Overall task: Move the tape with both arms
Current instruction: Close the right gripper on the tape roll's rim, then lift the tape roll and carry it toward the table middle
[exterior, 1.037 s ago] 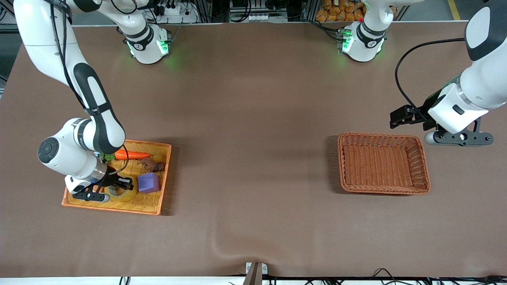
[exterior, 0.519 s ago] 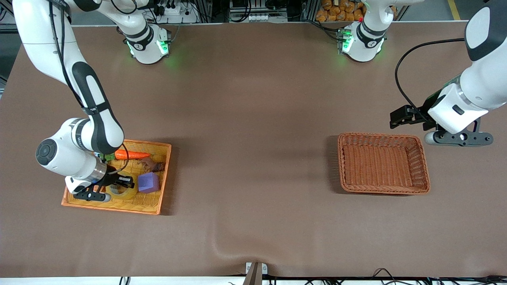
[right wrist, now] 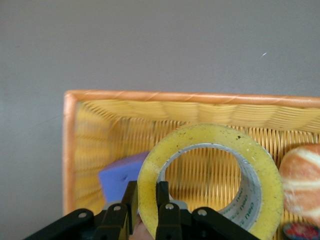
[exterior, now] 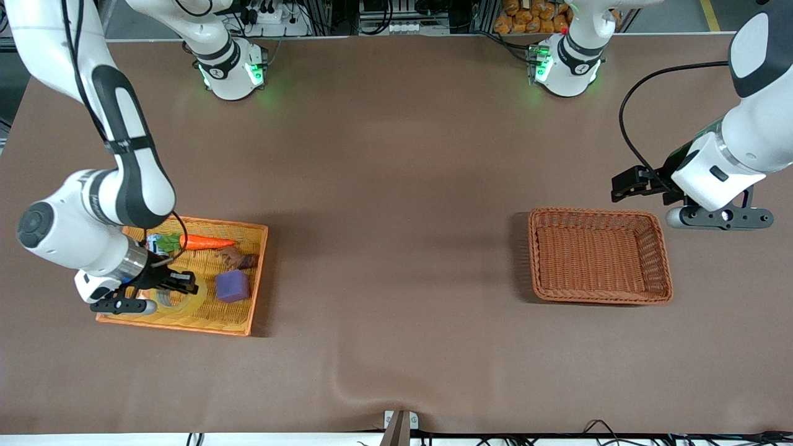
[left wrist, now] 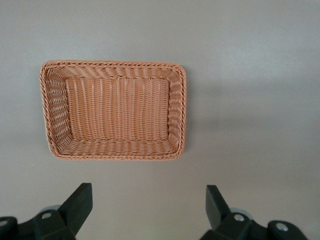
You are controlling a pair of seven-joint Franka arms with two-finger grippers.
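A big brown table is filling the front view, and the two arm bases are glowing green along its top edge. Racks and cables are showing past that edge.

At the right arm's end of the table, a yellow tray is holding a carrot, a small brown toy and a purple cube. At the left arm's end, a brown basket is sitting with nothing in it.

The right wrist view is showing something the front view is hiding: a bread toy is lying just beside the tape. It is also showing the grip up close.

The right arm is bending down over the tray. The right gripper is pinching the yellow wall of the tape, one finger outside the ring and one inside. The tape is tilting up above the tray floor.

The left arm is waiting, and the left gripper is hanging with its fingers wide apart over bare table just beside the basket, holding nothing.
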